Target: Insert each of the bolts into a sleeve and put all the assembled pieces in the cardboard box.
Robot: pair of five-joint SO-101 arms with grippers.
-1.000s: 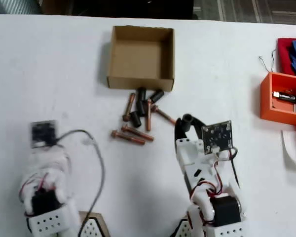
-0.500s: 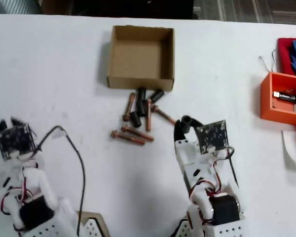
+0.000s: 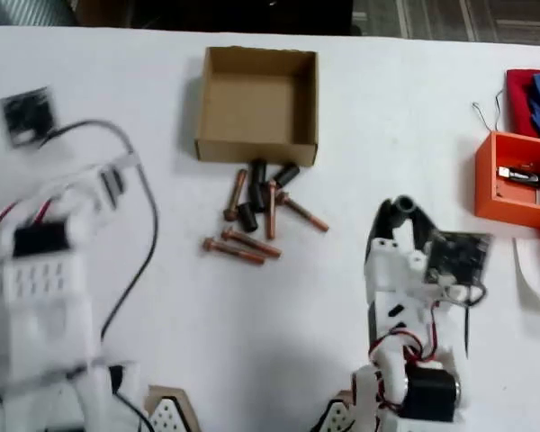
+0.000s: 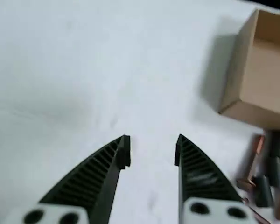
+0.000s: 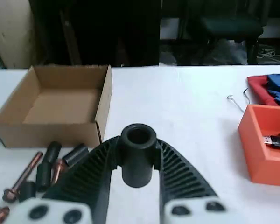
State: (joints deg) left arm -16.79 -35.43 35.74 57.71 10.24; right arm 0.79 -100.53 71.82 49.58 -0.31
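- The right gripper (image 5: 137, 141) is closed on a black sleeve (image 5: 138, 163). The sleeve is held upright with its open bore turned up, probably so that a bolt can be fed in from above.
- In the high view the held sleeve (image 3: 403, 208) is seen above the table (image 3: 144, 180), to the right of the loose parts and apart from them. That is judged to leave working room for the other arm.
- The left gripper (image 4: 152, 150) is seen with its jaws parted and nothing between them. It is poised over bare table beside the cardboard box (image 4: 252, 107), with the parts off to one side.
- The bolts (image 3: 243, 246) and the spare sleeves (image 3: 258, 173) are left mixed together just in front of the box (image 3: 256, 151).
- The box is seen empty (image 5: 46, 133), and no bolt is seated in any sleeve. The task is judged to be at its first pairing.
- Against one second ago, the right arm and its sleeve are found shifted rightward, away from the pile. A bolt (image 3: 303, 213) that was partly hidden under the gripper is now uncovered.
- The left arm (image 3: 45, 261), folded low at the near edge a second ago, is now found raised and stretched toward the far left of the table. It is smeared in the high view, so its gripper cannot be placed there with confidence.
- The pile and the box are found unmoved.
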